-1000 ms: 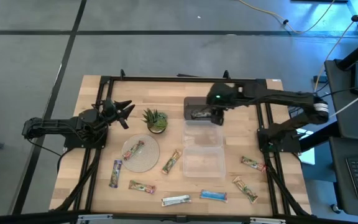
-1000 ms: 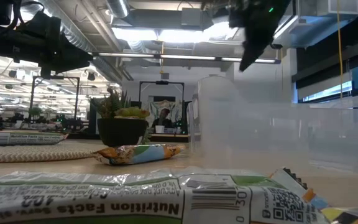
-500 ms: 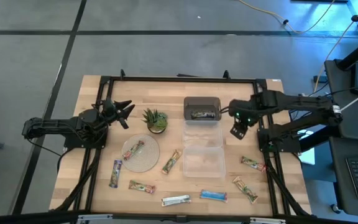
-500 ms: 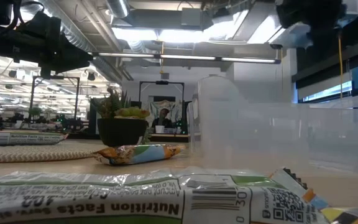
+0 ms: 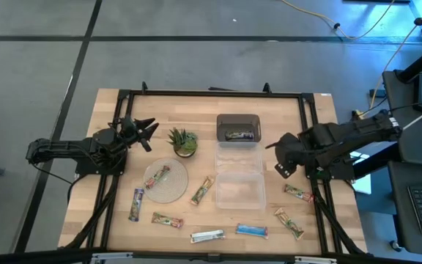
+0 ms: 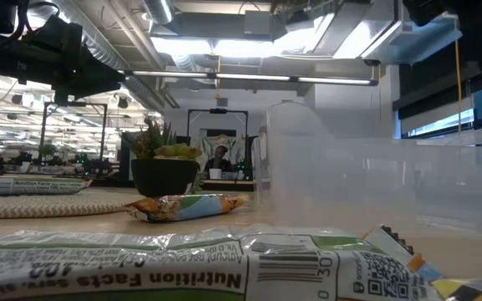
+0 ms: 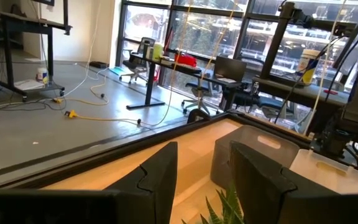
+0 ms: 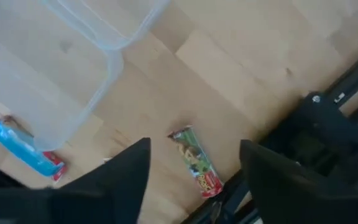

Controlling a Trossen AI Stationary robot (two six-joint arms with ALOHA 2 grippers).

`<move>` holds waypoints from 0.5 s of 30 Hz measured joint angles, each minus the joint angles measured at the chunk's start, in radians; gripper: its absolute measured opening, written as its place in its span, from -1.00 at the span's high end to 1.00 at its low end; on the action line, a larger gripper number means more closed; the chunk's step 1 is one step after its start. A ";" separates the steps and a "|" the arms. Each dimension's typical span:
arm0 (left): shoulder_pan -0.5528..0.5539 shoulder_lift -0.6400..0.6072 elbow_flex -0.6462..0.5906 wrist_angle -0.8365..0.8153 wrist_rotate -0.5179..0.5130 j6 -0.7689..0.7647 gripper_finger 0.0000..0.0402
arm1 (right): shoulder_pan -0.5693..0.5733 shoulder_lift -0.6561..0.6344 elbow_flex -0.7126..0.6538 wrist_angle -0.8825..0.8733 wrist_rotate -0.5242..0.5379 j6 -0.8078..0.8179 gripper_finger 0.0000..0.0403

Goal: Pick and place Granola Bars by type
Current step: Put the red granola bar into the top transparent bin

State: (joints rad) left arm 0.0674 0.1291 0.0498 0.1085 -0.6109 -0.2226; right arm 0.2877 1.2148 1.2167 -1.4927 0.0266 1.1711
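A: From above, where are the grippers?

B: The right gripper [image 5: 279,155] hangs just beside the clear bins [image 5: 239,176], toward the table's right side, fingers apart and empty; the left gripper [image 5: 146,133] waits near the potted plant [image 5: 184,141], fingers spread; one Granola Bar lies in the dark bin [image 5: 239,128]; one rests on the woven mat [image 5: 165,180]; others are scattered along the near side of the table [image 5: 299,110], among them a blue bar [image 5: 251,231] and a silver-white bar [image 5: 207,235].

A: At table height?

B: A bar's wrapper [image 6: 182,263] fills the foreground; another bar [image 6: 192,206] lies before the plant.

A: Left wrist?

B: Its fingers [image 7: 157,177] stand apart with nothing between; the dark bin sits beyond.

A: Right wrist?

B: Fingers [image 8: 126,174] wide apart above a green-and-red bar [image 8: 196,160]; the blue bar lies beside a clear bin's corner.
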 joint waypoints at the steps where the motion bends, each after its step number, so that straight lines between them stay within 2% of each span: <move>1: 0.000 0.000 0.000 0.000 0.000 0.000 0.31 | 0.020 0.000 0.000 0.000 0.025 0.024 -0.31; 5: 0.000 0.000 0.000 0.000 0.000 0.000 0.31 | 0.094 0.005 0.000 0.005 0.155 0.081 -0.48; 9: 0.000 0.000 0.000 0.000 0.000 0.000 0.31 | 0.145 0.039 0.000 0.003 0.147 0.179 -0.52; 15: 0.000 0.000 0.000 0.000 0.001 0.000 0.31 | 0.204 0.131 0.000 0.008 0.074 0.191 -0.53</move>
State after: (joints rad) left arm 0.0677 0.1291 0.0498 0.1085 -0.6102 -0.2230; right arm 0.4913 1.3456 1.2163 -1.4842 0.1008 1.3626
